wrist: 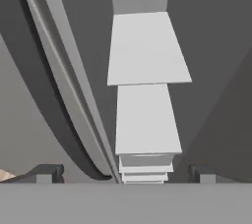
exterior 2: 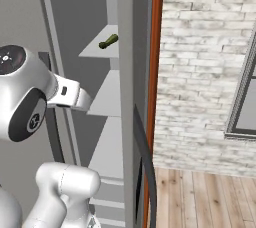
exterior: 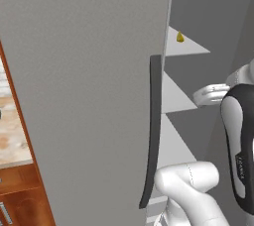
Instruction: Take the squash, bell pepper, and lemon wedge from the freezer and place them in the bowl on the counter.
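The freezer stands open, its big grey door (exterior: 84, 96) swung toward me with the dark curved handle (exterior: 155, 131) at its edge. On an upper pale shelf lies the yellow lemon wedge (exterior: 180, 37). From the other side the dark green squash (exterior 2: 108, 41) shows on the same high shelf (exterior 2: 97, 48). My gripper (wrist: 125, 174) is open and empty, fingertips (wrist: 49, 173) wide apart, pointing into the freezer at the stacked bare shelves (wrist: 146, 48) below the food. The bell pepper and the bowl are out of view. A strip of the counter (exterior: 11, 136) shows left of the door.
The door's edge (exterior 2: 127, 97) and its handle (exterior 2: 146, 172) stand close to the right of my arm. Beyond them are a brick wall (exterior 2: 200, 62), a window frame (exterior 2: 242, 102) and wooden floor (exterior 2: 200, 197). Reddish cabinets (exterior: 22, 195) sit under the counter.
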